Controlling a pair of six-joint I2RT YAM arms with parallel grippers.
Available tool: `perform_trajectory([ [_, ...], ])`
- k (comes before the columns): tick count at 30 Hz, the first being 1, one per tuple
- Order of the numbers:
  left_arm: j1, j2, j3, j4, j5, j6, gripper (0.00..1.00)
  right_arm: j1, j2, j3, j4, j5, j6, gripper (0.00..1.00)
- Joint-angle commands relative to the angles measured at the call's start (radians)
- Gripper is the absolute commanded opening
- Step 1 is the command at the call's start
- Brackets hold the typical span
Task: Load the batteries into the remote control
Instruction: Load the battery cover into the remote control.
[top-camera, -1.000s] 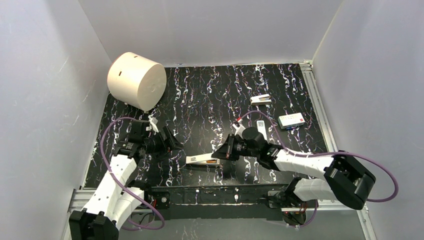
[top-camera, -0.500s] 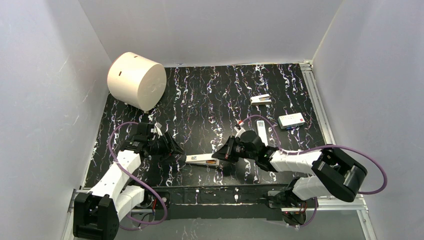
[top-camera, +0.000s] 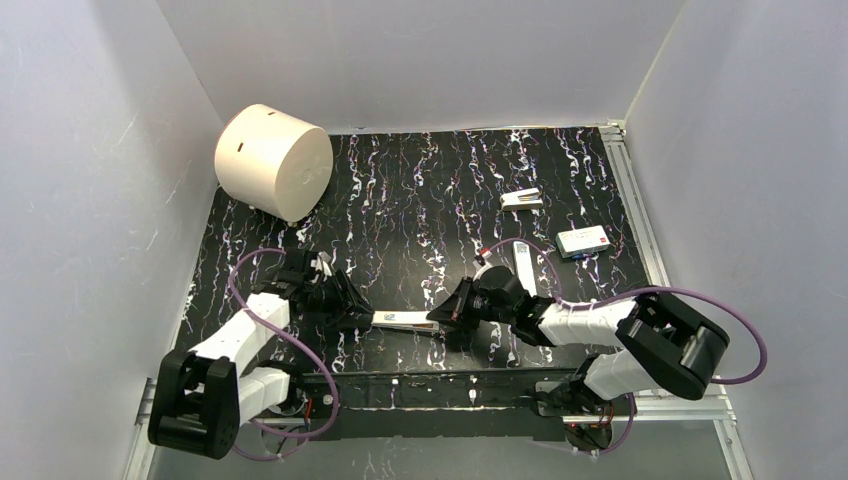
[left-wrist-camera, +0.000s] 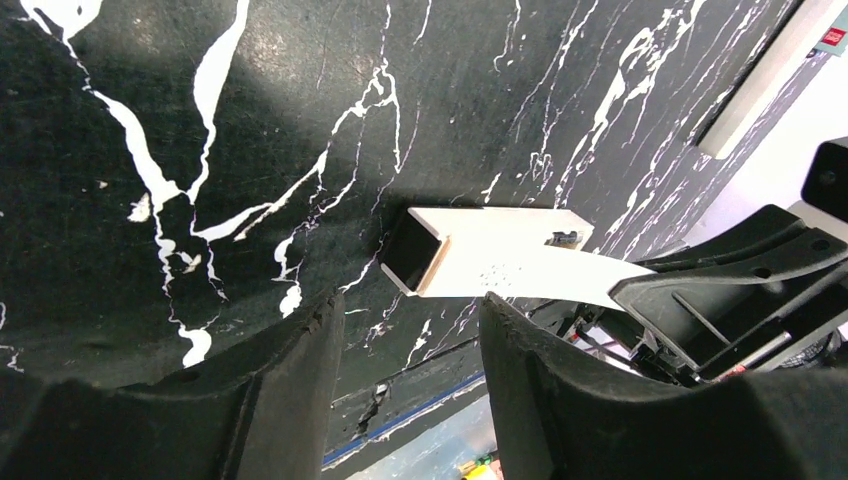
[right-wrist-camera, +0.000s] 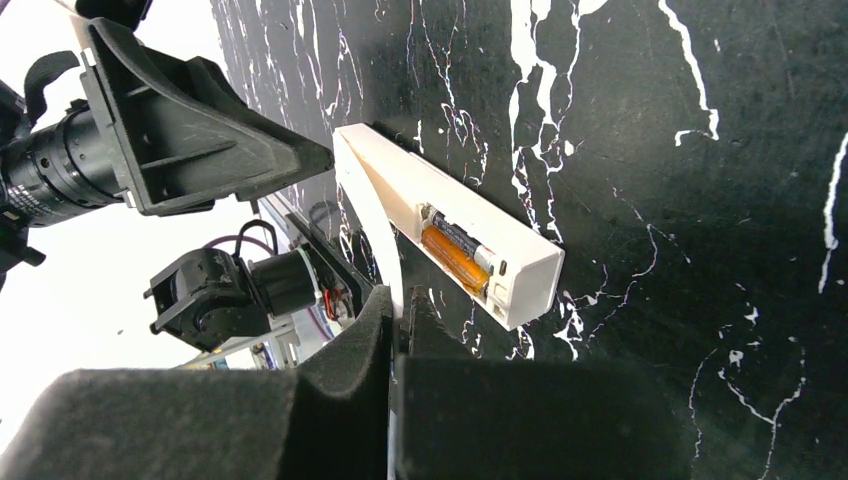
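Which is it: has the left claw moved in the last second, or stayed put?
Yes. The left gripper has slid away from the white drum, forward and inward, closing on the near end of the remote control.

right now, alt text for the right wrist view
A slim white rectangular remote control lies on a black white-veined mat, copper-orange and black cylindrical batteries seated in its open recess. The right gripper is shut on its thin battery cover; the dark left gripper points at its far end.
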Motion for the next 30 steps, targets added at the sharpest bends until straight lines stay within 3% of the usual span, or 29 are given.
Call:
perform_trajectory([
  [1, -0.013, 0.038, -0.013, 0.044, 0.015, -0.001, 0.49, 0.003, -0.014, -0.027, -0.093, 0.065, -0.023, 0.01],
  [12, -0.033, 0.109, -0.021, 0.103, -0.006, 0.008, 0.43, 0.031, 0.046, -0.009, -0.115, 0.094, -0.02, 0.01],
  [30, -0.104, 0.206, -0.017, 0.102, -0.04, 0.029, 0.32, 0.037, 0.005, 0.001, -0.225, 0.148, -0.023, 0.01],
])
